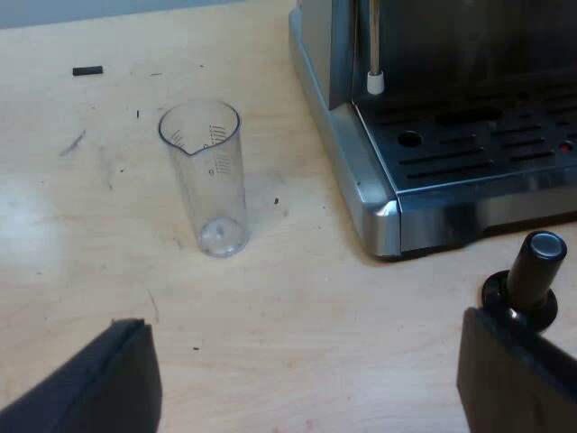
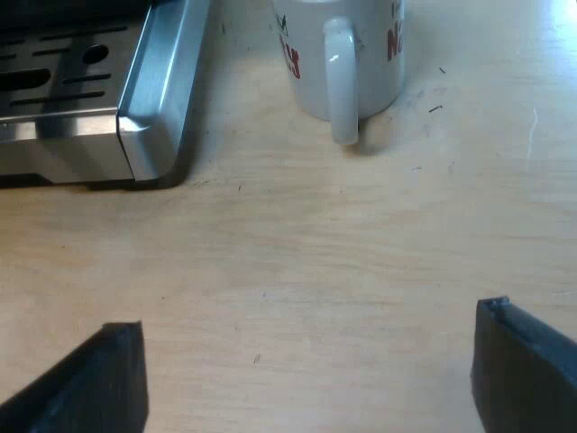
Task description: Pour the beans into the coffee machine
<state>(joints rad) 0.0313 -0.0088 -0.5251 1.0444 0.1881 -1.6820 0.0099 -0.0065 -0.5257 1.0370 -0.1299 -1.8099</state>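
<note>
From the left claw (image 1: 306, 365), bare desk (image 1: 279, 307) runs ahead between the measuring glass (image 1: 206, 176), upright at eleven o'clock, and the corner of the espresso machine (image 1: 379, 203) at one o'clock. The tamper (image 1: 534, 271) stands at three o'clock, close by one finger. From the right claw (image 2: 306, 370), desk lies open to twelve o'clock, where the mug (image 2: 347, 50) stands; the machine's corner blocks ten o'clock.

Pale wood tabletop (image 1: 297, 316) w/ scuffs, soft even light.

Measuring glass (image 1: 206, 176) upright on the table (image 1: 270, 307) near the espresso machine (image 1: 433, 180); tamper (image 1: 532, 275) and mug (image 2: 343, 54) by its corners
</note>
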